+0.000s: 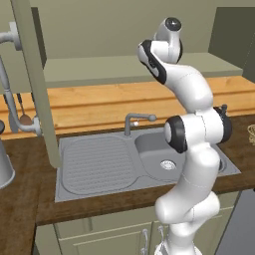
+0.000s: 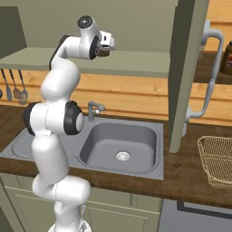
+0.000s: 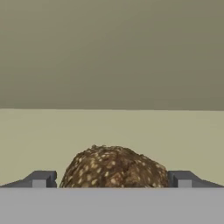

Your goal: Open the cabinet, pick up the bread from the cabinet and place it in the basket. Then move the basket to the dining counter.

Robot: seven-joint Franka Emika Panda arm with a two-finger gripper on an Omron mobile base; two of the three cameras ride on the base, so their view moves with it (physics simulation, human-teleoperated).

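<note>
Bread sits on the cabinet shelf between the spread-apart gripper fingertips, ungrasped.

Both base views sit behind the arm, one to its left and one to its right, looking forward and down. They share the sink, the worktop and the open cabinet. The hand view looks level into the cabinet shelf, very near the bread.
</note>
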